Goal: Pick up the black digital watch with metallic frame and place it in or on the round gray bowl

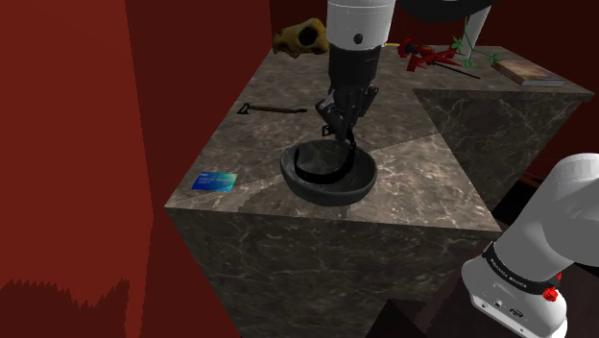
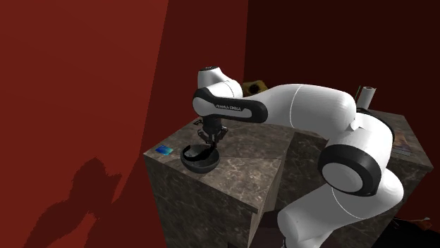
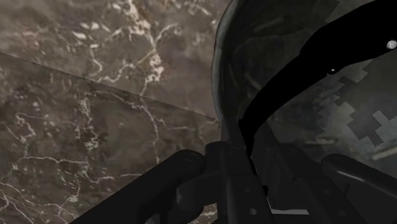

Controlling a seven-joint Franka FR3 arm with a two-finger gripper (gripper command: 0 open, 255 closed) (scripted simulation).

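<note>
The round gray bowl (image 1: 328, 184) sits near the front of the marble block top, also seen as bowl (image 2: 199, 158) and bowl (image 3: 286, 95). The black watch (image 1: 321, 169) lies curved inside it, one strap end rising toward my gripper (image 1: 342, 132). From the wrist, the watch (image 3: 280, 95) arcs across the bowl's inside, its near end beside one finger (image 3: 181, 172). The other finger (image 3: 359, 175) stands right beside it too. My gripper (image 3: 270, 184) is at the bowl's rim, closed on the watch's strap end, with the arm coming down from above; gripper (image 2: 209, 141).
A blue card (image 1: 214, 181) lies at the block's corner on the shoulder view's left. Behind the bowl lies a thin dark tool (image 1: 274, 109). Farther back are a yellowish object (image 1: 301, 38), red and green items (image 1: 430, 56) and a book (image 1: 529, 73). Red walls surround the block.
</note>
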